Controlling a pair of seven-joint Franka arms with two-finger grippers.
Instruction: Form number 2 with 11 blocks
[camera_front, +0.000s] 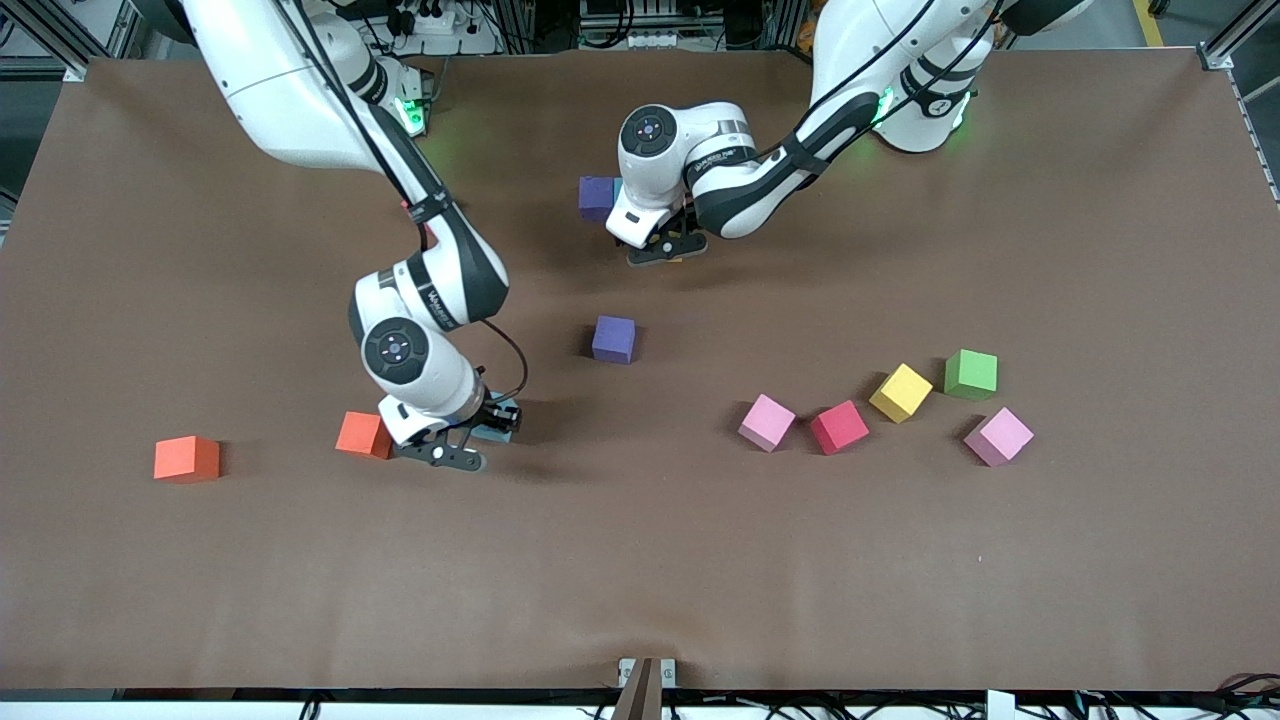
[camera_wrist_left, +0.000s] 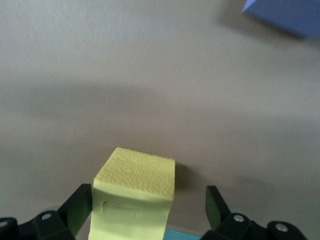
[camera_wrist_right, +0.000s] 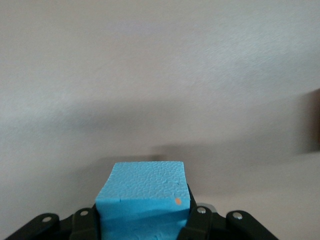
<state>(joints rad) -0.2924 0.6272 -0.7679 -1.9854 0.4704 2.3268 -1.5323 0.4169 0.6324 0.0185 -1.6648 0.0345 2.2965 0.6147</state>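
Right tool (camera_front: 478, 440), in the front view, is raised above the table (camera_front: 640, 560) beside an orange cube (camera_front: 364, 435), clamped on a blue cube (camera_front: 499, 418), probably to carry it to the digit. Left tool (camera_front: 668, 246) stands spread by a purple cube (camera_front: 598, 197) where the number 2 seems begun. Loose: two orange, two purple, two pink, one red, one yellow, one green.

Left wrist view: fingers (camera_wrist_left: 80, 206) apart around a yellow cube (camera_wrist_left: 135, 197), apparently released.

Right wrist view: one blue cube pinched.
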